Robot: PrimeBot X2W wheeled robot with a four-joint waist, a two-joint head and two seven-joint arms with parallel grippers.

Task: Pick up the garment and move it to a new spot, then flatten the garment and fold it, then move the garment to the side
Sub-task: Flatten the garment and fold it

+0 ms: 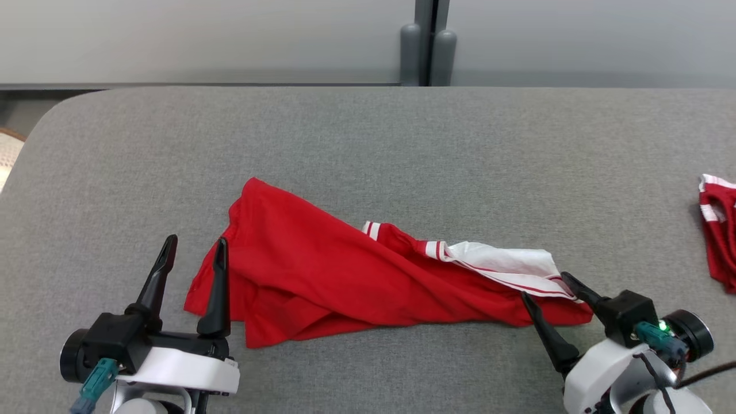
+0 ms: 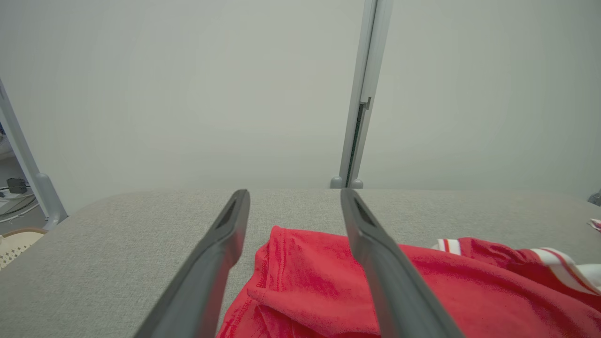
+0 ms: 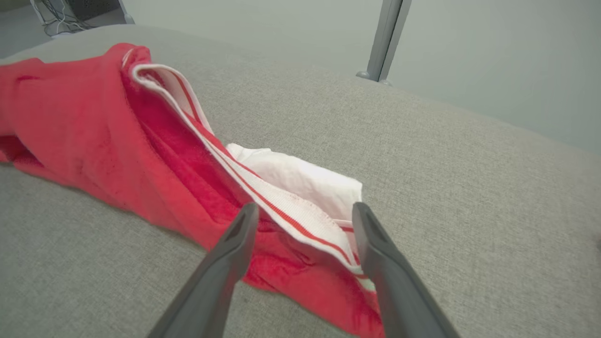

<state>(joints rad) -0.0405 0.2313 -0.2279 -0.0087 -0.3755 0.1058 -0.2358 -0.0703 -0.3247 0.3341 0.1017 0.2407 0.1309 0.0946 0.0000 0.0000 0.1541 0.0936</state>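
Garment: red top with white striped trim [image 1: 322, 276], crumpled, lying on the grey bench [image 1: 368, 132], stretched from the left jaws across to the right jaws.
Left jaws: wide open, I see nothing held. One finger [image 1: 218, 282] sits over the garment's left edge, the other over bare bench just left of it.
Left wrist check: red hem corner [image 2: 291, 281] lies between the fingers and just beyond them.
Right jaws: wide open, nothing gripped, fingers [image 1: 546, 330] on either side of the garment's white end.
Right wrist check: trim strip [image 3: 300, 216] runs into the gap between the fingers. I can't tell if they touch the cloth.
Other item: second red-and-white piece [image 1: 721, 230], well off to the right of the right jaws, cut by the frame edge.
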